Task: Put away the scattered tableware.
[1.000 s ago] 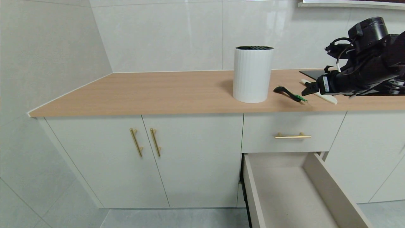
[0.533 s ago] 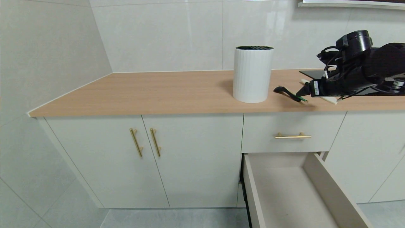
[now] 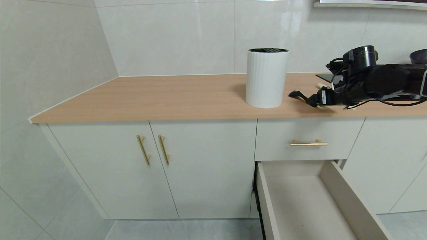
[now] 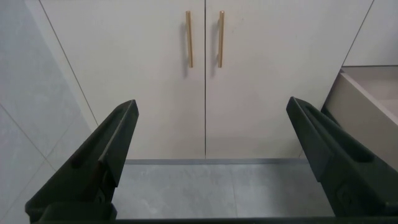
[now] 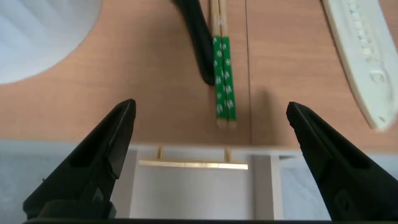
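I judge 0 items stowed. Chopsticks, black utensil, white paddle lie on counter, right of frame, near white holder. Right gripper hovers over chopsticks, fingers apart. Left gripper fingers apart, facing cabinet doors. Drawer open, lower right.

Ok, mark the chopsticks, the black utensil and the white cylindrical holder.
chopsticks (image 5: 224, 78): right wrist view, on the green patterned section.
black utensil (image 5: 198, 40): right wrist view, on the middle of its handle.
white cylindrical holder (image 3: 267, 80): head view, on the ribbed side wall.
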Robot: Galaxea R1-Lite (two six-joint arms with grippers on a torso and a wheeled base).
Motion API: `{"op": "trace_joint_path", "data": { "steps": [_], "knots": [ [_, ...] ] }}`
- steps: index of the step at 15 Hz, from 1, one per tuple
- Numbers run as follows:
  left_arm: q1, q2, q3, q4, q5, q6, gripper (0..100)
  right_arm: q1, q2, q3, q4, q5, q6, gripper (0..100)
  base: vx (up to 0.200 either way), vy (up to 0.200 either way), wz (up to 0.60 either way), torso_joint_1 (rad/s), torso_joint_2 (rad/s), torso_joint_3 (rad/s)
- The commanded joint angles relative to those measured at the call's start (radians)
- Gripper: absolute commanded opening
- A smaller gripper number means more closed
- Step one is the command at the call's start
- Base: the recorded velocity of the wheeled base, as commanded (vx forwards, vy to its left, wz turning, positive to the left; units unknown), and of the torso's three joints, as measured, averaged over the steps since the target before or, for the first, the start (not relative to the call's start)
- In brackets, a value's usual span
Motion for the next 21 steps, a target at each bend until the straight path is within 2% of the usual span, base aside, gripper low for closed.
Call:
{"op": "trace_joint_path", "data": {
  "steps": [1, 7, 8, 21],
  "knots": [
    [0.0, 0.001, 0.0, 0.0, 0.0, 0.0, 100, -0.003, 0.02, 0.0, -0.011, 0.0, 0.0, 100, 0.0, 0.0, 0.0, 0.0, 0.0, 0.0],
    [0.0, 0.001, 0.0, 0.0, 0.0, 0.0, 100, -0.016, 0.021, 0.0, -0.011, 0.0, 0.0, 100, 0.0, 0.0, 0.0, 0.0, 0.0, 0.0],
    [0.0, 0.001, 0.0, 0.0, 0.0, 0.0, 100, -0.017, 0.023, 0.001, -0.011, 0.0, 0.0, 0, 0.0, 0.0, 0.0, 0.0, 0.0, 0.0],
    [0.0, 0.001, 0.0, 0.0, 0.0, 0.0, 100, -0.017, -0.009, 0.018, -0.014, 0.001, 0.012, 0, 0.0, 0.0, 0.0, 0.0, 0.0, 0.0]
  ]
}}
